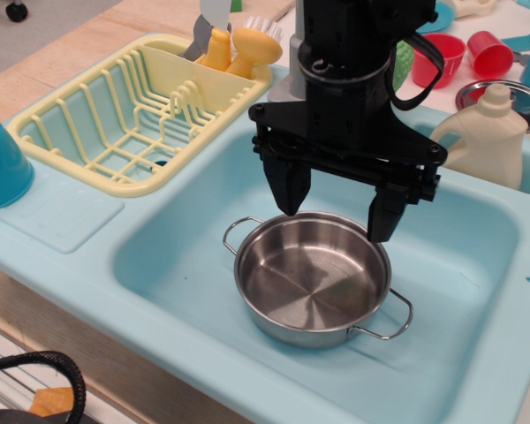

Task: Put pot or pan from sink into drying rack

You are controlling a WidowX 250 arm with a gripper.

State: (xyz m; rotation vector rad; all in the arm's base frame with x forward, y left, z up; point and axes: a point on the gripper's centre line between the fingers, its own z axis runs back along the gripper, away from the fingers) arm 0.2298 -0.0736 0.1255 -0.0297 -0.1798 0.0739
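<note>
The pot (313,279) sits upright on the floor of the sink (159,256), in the lower centre of the frame, mouth facing up and nothing in it. The gripper (339,215) hangs directly over the pot's far rim, jaws spread wide and holding nothing; the left fingertip, as seen in frame, points down just outside or at the rim, while the right fingertip overlaps the rim on its upper right side. Whether either tip touches metal cannot be told from this view. The pot therefore lies just below and slightly toward the bottom of the frame from the hand. Being round, the pot has no true long axis except the line through its two wire handles, which runs from the upper left handle (236,231) to the lower right handle (390,320), a diagonal across the frame. The jaw opening runs roughly left to right, so it crosses the far rim at a shallow angle to that handle line. The drying rack (137,110) stands in the upper left of the frame, well apart from the pot, on the sink's left edge. In judgement, a grasp on the rear wall of the pot looks the nearest option.
</note>
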